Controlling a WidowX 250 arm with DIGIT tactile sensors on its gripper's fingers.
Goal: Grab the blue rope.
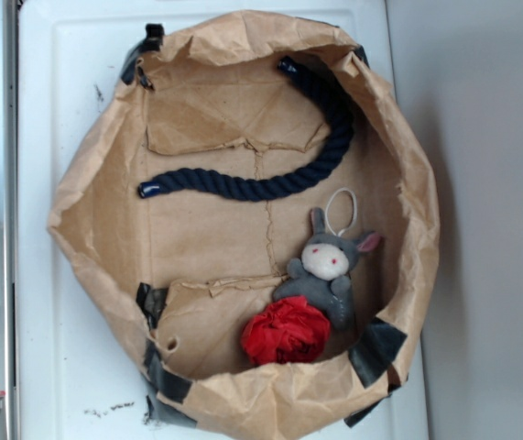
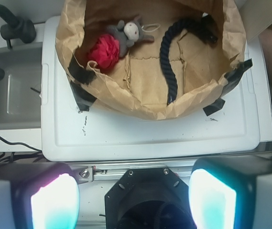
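The rope lies curved in the paper bag, its long run pointing nearly straight away from the jaws, well ahead and slightly right of them, which stand released and empty.

From overhead we look straight down, close on the bag. From the wrist we look down from farther back, past the fingers; both views share the bag.
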